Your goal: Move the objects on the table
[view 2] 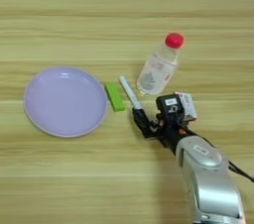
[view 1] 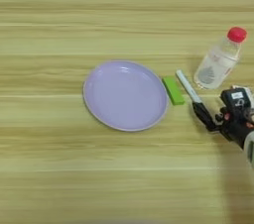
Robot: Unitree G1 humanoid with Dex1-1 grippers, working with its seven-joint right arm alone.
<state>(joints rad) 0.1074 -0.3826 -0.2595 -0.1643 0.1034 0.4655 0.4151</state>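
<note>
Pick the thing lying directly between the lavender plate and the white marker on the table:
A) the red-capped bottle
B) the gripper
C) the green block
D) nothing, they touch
C: the green block lies just right of the lavender plate and left of the white marker, while the bottle lies further right, beyond the marker.

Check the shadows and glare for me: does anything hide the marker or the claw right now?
Left eye view: the arm's soft shadow darkens the table at lower right; marker unobscured. Right eye view: soft shadow left of the forearm; the marker's black cap merges with the dark claw, so contact is unreadable. No strong glare; faint sheen on the bottle and plate.
</note>
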